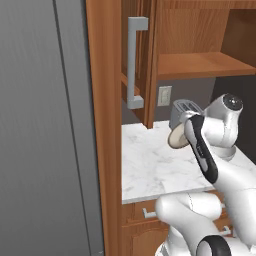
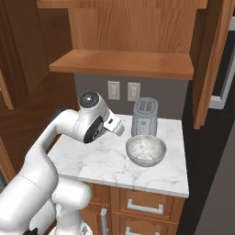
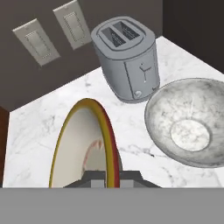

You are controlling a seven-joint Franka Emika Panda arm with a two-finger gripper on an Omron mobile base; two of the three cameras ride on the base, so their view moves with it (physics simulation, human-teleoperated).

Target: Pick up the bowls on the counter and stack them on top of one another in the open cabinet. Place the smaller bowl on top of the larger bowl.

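My gripper [image 3: 112, 179] is shut on the rim of the smaller bowl [image 3: 83, 144], cream inside with a yellow-brown rim. The bowl hangs on edge above the counter [image 3: 35, 131]. In the left base view this bowl [image 1: 176, 138] shows as a tan disc at the end of my arm, in front of the toaster. The larger bowl [image 2: 146, 150], mottled grey-white, sits upright on the counter [image 2: 92, 160] just in front of the toaster; it also lies right of the held bowl as the larger bowl [image 3: 188, 127] in the hand view. The open cabinet's shelf [image 2: 121, 64] hangs above.
A grey toaster [image 2: 145, 117] stands against the back wall under two wall sockets [image 2: 123, 91]. The cabinet door [image 1: 142, 60] with its grey bar handle stands open at the left. A tall grey panel [image 1: 45, 130] fills the far left. Drawers [image 2: 147, 206] run below the counter.
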